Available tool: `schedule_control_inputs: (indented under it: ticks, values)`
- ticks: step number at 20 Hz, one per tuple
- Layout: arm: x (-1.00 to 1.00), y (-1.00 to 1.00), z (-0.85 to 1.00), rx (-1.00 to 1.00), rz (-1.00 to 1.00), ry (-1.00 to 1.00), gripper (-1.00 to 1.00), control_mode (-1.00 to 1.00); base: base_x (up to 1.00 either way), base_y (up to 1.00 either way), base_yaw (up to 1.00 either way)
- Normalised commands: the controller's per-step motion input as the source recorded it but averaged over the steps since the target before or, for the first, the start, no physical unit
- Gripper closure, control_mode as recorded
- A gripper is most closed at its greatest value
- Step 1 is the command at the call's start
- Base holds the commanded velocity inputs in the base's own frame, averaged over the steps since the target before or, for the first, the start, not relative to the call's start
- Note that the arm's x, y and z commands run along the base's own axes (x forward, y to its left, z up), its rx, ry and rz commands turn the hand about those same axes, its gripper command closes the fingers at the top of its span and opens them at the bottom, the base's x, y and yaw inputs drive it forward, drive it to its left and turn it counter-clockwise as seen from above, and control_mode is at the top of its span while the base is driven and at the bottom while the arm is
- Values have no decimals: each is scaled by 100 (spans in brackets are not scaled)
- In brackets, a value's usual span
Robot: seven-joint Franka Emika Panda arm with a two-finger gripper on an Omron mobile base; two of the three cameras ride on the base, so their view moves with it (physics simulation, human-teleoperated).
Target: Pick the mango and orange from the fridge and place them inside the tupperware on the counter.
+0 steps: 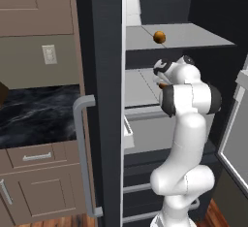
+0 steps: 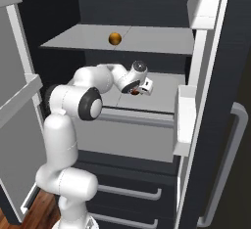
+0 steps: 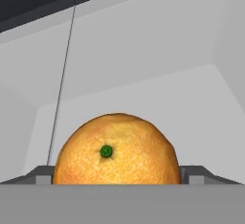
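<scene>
So we're on the first pick-up here. The white arm is reaching into the open black-charcoal fridge (image 1: 104,75), and its two-finger gripper (image 2: 137,90) is down at the grey middle shelf (image 2: 164,96), right on a round yellow-orange fruit with a little green stem dot (image 3: 117,146). I'm guessing that's the mango, because the small round orange-brown orange (image 2: 114,38) is sitting untouched on the grey upper shelf (image 2: 152,39). In the hand view the jaws are spread about as wide as the fruit, one dark tip at each flank. I honestly can't tell if they're squeezing it yet or just bracketing it. The next move needs a firm close, then a clean pull back out under the upper shelf and a swing over to the black marble counter (image 1: 38,114).
</scene>
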Motion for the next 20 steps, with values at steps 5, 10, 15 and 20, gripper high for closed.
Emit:
schedule_control_inputs:
  ticks: [5,10,15,20]
  values:
    - [0,0,-23,0,0,0,100,-100,0,0,0]
    - [-26,0,-10,0,0,-7,100,-100,0,0,0]
    - [-73,1,14,0,0,-31,100,-100,0,0,0]
    - [-67,0,68,0,0,-9,100,-100,0,0,0]
